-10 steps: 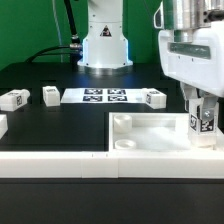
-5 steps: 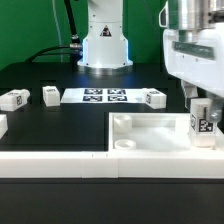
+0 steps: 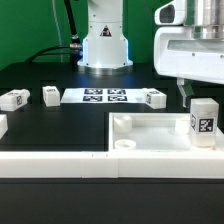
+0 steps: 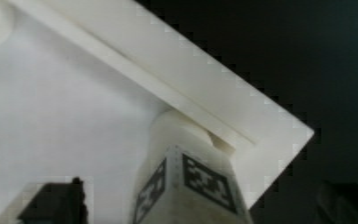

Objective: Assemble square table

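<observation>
The white square tabletop [image 3: 150,133] lies with its raised rim up at the exterior view's right front. A white tagged leg [image 3: 203,122] stands upright in its right corner. My gripper [image 3: 203,90] hangs just above the leg's top, open and holding nothing. One dark finger [image 3: 185,93] shows at the leg's left. In the wrist view the leg [image 4: 194,180] stands by the top's corner rim [image 4: 247,125], between the gripper's [image 4: 197,205] spread fingers [image 4: 51,200], with a gap on each side.
Three loose white legs lie on the black table: one [image 3: 14,98], one [image 3: 50,95] and one [image 3: 154,97]. The marker board [image 3: 105,96] lies between them. A long white border wall [image 3: 55,165] runs along the front. The arm's base [image 3: 104,45] stands behind.
The gripper has opened and let go of the leg. The leg stays upright in the tabletop's corner.
</observation>
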Controlling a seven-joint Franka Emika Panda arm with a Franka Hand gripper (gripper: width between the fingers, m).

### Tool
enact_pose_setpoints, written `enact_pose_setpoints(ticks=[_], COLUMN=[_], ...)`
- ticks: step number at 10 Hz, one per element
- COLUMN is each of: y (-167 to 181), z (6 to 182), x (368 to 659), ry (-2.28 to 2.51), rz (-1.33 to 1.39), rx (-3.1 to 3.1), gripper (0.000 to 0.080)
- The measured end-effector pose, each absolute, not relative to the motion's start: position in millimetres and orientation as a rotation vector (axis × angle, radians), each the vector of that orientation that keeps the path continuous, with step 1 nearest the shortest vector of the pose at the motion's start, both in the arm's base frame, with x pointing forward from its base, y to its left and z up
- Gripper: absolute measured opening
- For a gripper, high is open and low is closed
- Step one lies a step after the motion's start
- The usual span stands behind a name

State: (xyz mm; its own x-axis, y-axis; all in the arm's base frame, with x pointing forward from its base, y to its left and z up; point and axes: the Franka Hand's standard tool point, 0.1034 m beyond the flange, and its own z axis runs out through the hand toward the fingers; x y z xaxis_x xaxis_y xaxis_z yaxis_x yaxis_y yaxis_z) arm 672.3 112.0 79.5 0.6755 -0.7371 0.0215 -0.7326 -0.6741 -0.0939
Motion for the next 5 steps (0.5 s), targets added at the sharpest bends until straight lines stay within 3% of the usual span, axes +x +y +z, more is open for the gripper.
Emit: enact_pose_setpoints(ticks=[4, 5], y=[102.1, 100.8], z=[72.3, 72.6], x=[674.6, 675.0], ry=[0.441, 0.44], rz=[-0.135, -0.136], rx=[-3.072, -3.073], gripper=[0.0649, 0.0649])
